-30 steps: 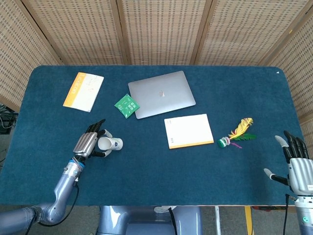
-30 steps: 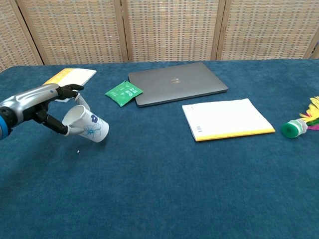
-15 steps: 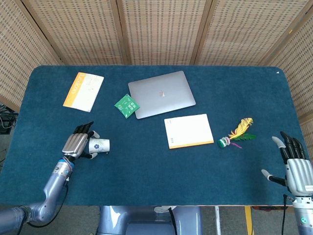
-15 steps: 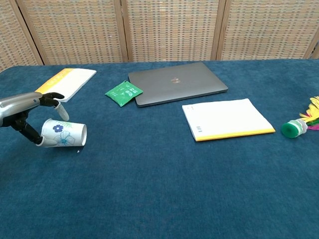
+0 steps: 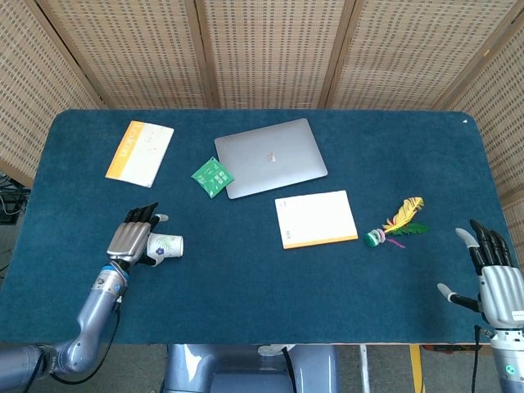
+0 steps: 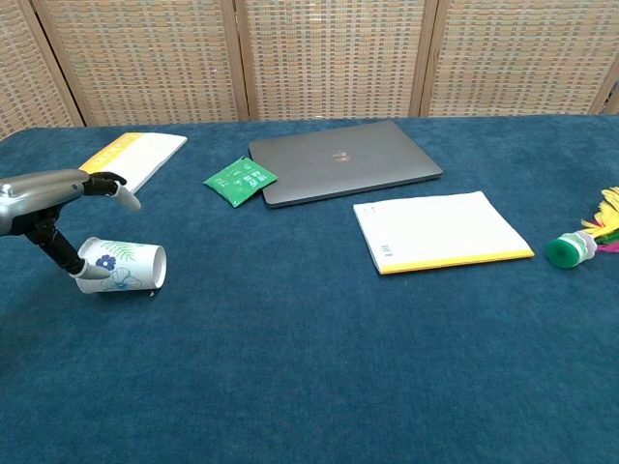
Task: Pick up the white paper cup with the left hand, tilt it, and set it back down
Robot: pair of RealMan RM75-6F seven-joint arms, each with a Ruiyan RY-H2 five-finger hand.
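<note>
Lying on its side: white paper cup [image 6: 121,266] w/ blue flower + green leaf print, resting on blue table cloth [image 6: 309,367], mouth facing robot's left, near front-left part of table.
Left hand [image 5: 133,238]: hovering over cup's mouth end; in chest view thumb is reaching down to the open end, fingers sticking out apart above the cup. Whether it's gripping or just touching – can't tell; cup's weight is sitting on the cloth.
Left arm: coming in from front-left table edge, forearm angling up toward the cup in head view.
Right hand [image 5: 494,274]: sitting at front-right corner, just off table edge, fingers spread + pointing up, holding nothing. Showing in head view only.
Laptop [image 5: 270,157]: closed, grey, lying flat at back-centre, well apart from cup.
Green packet [image 5: 213,177]: lying just beside laptop's left front corner, looking to be touching it.
Notepad [image 5: 316,219]: white pages w/ yellow edge, lying in front of laptop, centre-right.
Booklet [image 5: 140,152]: white w/ orange strip, lying at back-left, beyond the cup.
Shuttlecock [image 5: 396,223]: green base, yellow + pink feathers, lying on its side right of notepad.
Backdrop: woven screen panels [image 5: 262,49] standing behind table.
</note>
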